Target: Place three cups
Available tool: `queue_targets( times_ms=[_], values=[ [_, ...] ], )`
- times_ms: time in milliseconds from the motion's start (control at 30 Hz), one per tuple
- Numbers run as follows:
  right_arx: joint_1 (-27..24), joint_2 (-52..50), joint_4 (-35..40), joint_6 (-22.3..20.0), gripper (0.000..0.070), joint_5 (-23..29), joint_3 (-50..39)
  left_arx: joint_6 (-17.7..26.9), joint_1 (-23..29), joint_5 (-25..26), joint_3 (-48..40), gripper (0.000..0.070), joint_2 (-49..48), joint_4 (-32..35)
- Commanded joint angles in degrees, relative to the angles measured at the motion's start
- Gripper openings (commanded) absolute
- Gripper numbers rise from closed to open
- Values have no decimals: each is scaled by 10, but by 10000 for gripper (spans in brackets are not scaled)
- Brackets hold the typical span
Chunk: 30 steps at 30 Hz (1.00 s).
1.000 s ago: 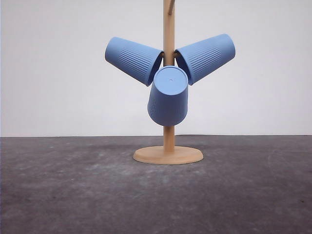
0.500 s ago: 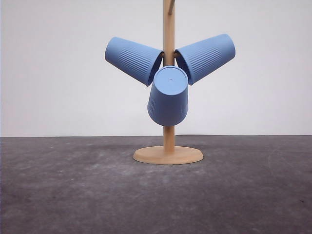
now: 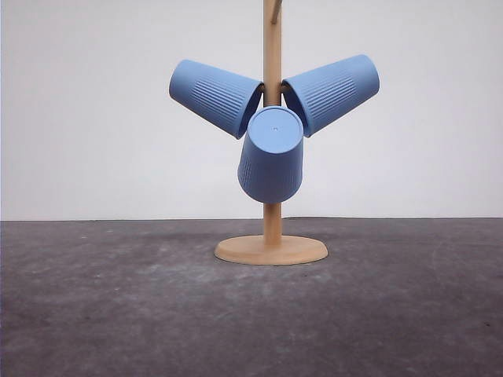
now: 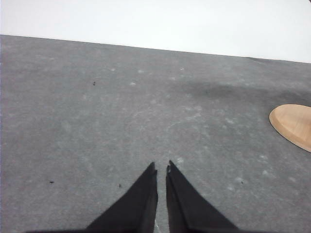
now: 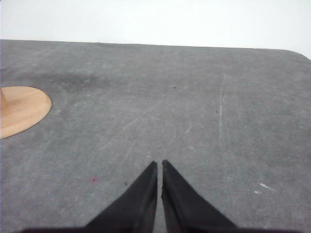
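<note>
We log three light-blue ribbed cups hanging on a wooden cup tree (image 3: 272,47) that stands on the dark grey counter (image 3: 102,306). The left cup (image 3: 214,96) tilts with its flat base up and to the left, its mouth against the post. The right cup (image 3: 332,92) mirrors it, base up and to the right. The front cup (image 3: 272,157) hangs between and below them, its base facing us and its mouth pointing down. We cannot see inside any cup, so we cannot tell whether they hold anything. We find no label or writing on cups or stand.

The round base of the stand (image 3: 271,250) rests flat on the counter, and its edge shows in both wrist views (image 4: 294,124) (image 5: 22,109).

Left gripper (image 4: 161,169): jaws together, tips almost touching, holding nothing, low over bare counter, well apart from the stand and the cups.

Right gripper (image 5: 159,163): jaws likewise closed on nothing, a thin slit between the tips, over bare counter, well apart from the stand
</note>
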Motion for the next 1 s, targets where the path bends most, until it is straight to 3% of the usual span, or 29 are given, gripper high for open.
queue_targets(
  times_ms=[0,967],
  values=[
    [0,-1,7,6,17,0,-2,2,0,-1,-7,12,0,9],
    [0,-1,7,6,17,0,-2,2,0,-1,-7,12,0,9]
  ],
)
